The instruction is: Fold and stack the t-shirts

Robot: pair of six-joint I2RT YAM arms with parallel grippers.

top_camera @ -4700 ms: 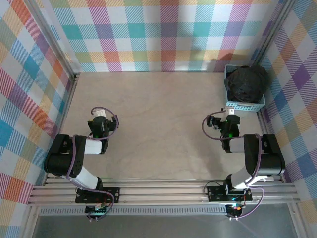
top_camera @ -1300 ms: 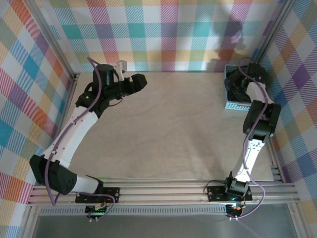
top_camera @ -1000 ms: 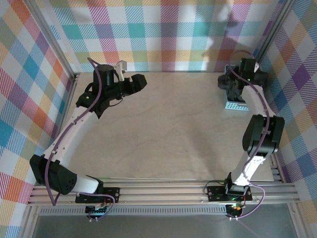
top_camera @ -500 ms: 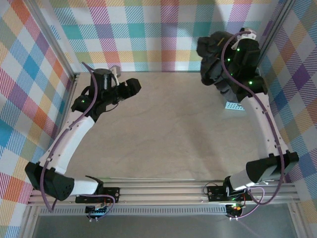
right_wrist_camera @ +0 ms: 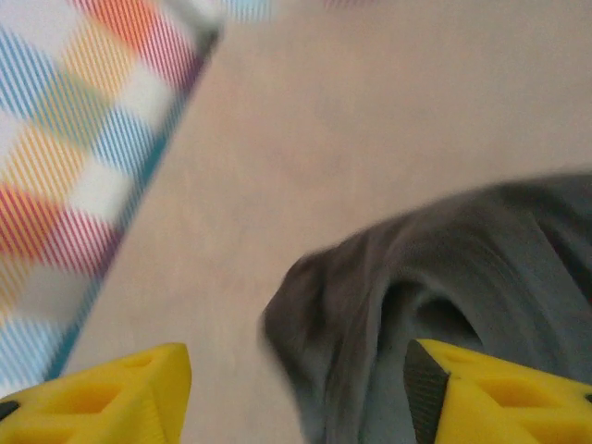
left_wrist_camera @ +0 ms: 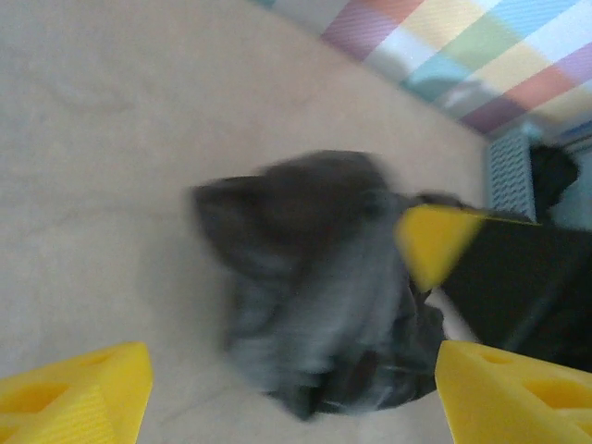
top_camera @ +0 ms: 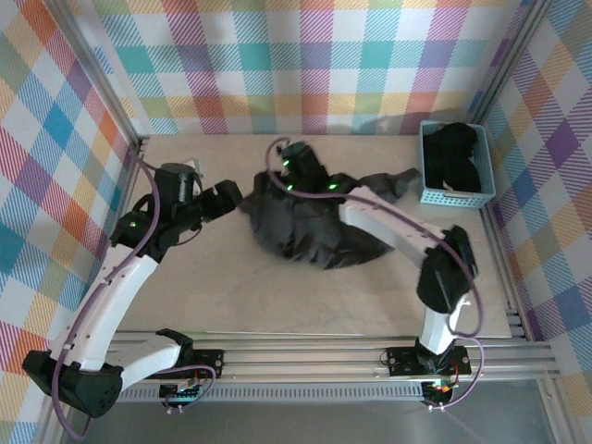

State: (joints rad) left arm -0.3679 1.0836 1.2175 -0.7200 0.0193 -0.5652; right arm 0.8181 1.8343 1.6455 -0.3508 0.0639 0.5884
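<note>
Jaws wide and empty, the left gripper (left_wrist_camera: 291,370) and right gripper (right_wrist_camera: 294,370) flank a crumpled t-shirt (top_camera: 310,227) lying mid-desk (top_camera: 231,287) toward twelve o'clock, more dark cloth in the basket (top_camera: 455,196) at two o'clock; spreading it flat looks next, calling for corner grasps.

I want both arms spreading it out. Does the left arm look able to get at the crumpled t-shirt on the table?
Probably yes. The left pincer stands open just beside the t-shirt, facing it, with a little bare table between them and nothing in the way.

t-shirt (top_camera: 298,233) amid table (top_camera: 277,305) — nearside open
</note>
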